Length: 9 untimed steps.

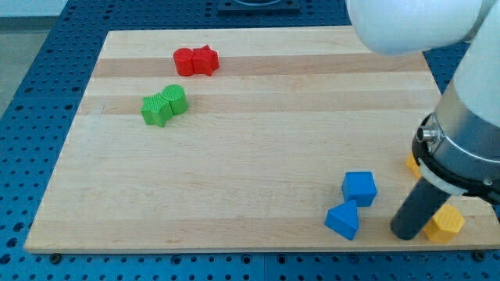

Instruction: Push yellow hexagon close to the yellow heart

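Observation:
A yellow block (445, 224), probably the yellow hexagon, lies near the board's bottom right corner. A second yellow block (412, 163), mostly hidden behind the arm, shows as a sliver just left of the wrist; its shape cannot be made out. My tip (405, 232) rests on the board just left of the lower yellow block, touching or nearly touching it. The white and grey arm (469, 133) covers the view's upper right.
A blue cube (359, 188) and a blue triangle (343, 219) lie left of my tip. Two red blocks (195, 61) sit together at the top left. Two green blocks (164, 104) sit together below them. The wooden board (250, 148) lies on a blue perforated table.

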Each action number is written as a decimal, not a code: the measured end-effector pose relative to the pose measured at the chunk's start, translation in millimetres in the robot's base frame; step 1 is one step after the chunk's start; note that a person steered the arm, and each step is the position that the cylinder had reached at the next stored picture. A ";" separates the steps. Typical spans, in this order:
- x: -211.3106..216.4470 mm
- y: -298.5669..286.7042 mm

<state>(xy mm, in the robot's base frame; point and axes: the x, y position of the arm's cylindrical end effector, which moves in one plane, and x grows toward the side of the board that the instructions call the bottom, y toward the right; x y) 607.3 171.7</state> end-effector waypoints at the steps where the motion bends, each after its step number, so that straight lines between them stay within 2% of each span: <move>1: 0.0 -9.3; 5: 11.5 -7.1; 9: 11.0 49.0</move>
<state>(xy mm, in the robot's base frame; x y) 618.3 220.8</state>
